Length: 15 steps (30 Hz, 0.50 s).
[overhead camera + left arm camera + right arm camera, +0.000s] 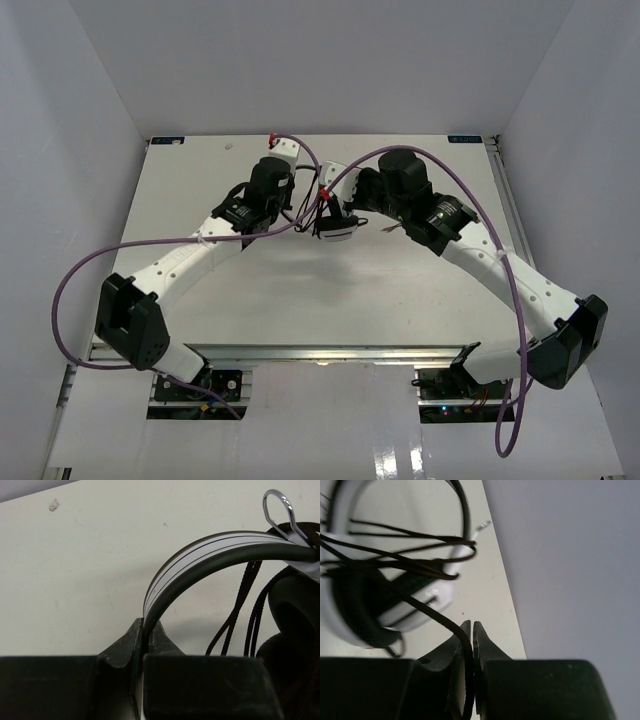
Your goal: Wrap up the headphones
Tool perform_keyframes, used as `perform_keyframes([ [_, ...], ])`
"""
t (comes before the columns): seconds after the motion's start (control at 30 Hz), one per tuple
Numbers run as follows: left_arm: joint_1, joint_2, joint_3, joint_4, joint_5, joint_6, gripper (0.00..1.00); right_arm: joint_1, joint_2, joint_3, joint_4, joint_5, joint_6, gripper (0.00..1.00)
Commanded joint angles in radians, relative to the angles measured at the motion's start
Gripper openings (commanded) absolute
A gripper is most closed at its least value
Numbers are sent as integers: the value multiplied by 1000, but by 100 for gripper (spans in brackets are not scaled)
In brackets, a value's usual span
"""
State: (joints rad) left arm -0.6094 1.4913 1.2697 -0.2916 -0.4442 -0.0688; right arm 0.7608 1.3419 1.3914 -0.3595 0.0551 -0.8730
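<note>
The headphones [337, 228] hang just above the table's middle, between my two grippers. My left gripper [146, 626] is shut on the black-and-white headband [200, 555], which arches up and to the right toward a dark ear cushion [295, 605]. Thin black cord strands [240, 605] hang under the band. My right gripper [472, 625] is shut on the cord [432, 611], which runs from between its fingers up to the white ear cup [350, 605]. Several turns of cord [405, 532] cross that cup. In the top view the left gripper [298, 218] and right gripper [358, 205] flank the headset.
Thick purple arm cables [90, 262] [500, 250] loop over both arms. White walls [60, 120] close in the table at left, back and right. The table's right edge [507, 585] runs well away from the right gripper. A metal slider loop [278, 502] sticks up by the ear cushion.
</note>
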Motion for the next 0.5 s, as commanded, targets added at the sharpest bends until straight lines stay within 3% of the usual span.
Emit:
perform_keyframes([
  [0.0, 19, -183, -55, 27, 162, 129, 0, -88, 13, 20, 128, 17, -27, 13],
  [0.23, 19, -310, -96, -5, 451, 167, 0, -267, 90, 31, 133, -396, 182, 20],
  [0.47, 19, -321, -29, 2, 620, 0, 0, -371, 162, -37, 231, -894, 431, 21],
])
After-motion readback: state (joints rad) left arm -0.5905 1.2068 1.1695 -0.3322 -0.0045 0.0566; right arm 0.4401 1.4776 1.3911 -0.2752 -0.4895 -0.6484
